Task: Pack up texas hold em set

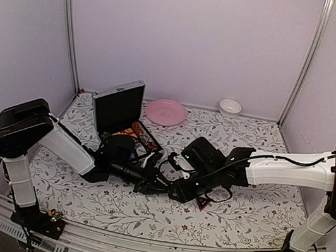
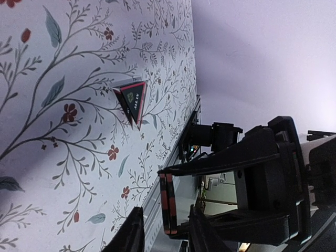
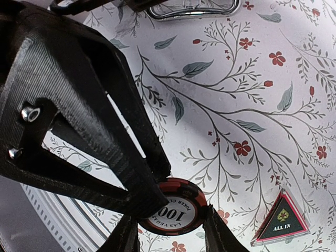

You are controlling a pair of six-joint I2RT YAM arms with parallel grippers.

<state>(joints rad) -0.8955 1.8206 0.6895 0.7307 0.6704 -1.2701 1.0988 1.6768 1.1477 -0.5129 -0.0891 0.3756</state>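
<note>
The right hand (image 3: 169, 239) grips a round red-and-black poker chip (image 3: 173, 210) by its rim, the face marked "100" turned to the wrist camera, above the middle of the worktop (image 1: 236, 220) toward its near edge. The left hand (image 2: 167, 236) meets it from the other side. Its fingers (image 2: 131, 233) stand partly apart on either side of the chip's striped edge, with a gap visible on both sides in the left wrist view. In the right wrist view one left finger overlaps the chip's face, though contact cannot be confirmed.

A black-and-red triangular marker (image 3: 281, 223) reading "ALL IN" lies flat on the worktop just beside the meeting hands. The square silver aluminium case (image 1: 118, 107) sits open near the far left corner, its black-lined lid upright. A round pink plate (image 1: 166, 111) rests at the middle of the far edge, and a small white bowl (image 1: 230, 107) sits along the same edge to the right.

A white cloth printed with grey branches and red flowers covers the worktop. Pale lilac walls (image 1: 195, 34) enclose it, with metal posts (image 1: 69, 21) at the corners.
</note>
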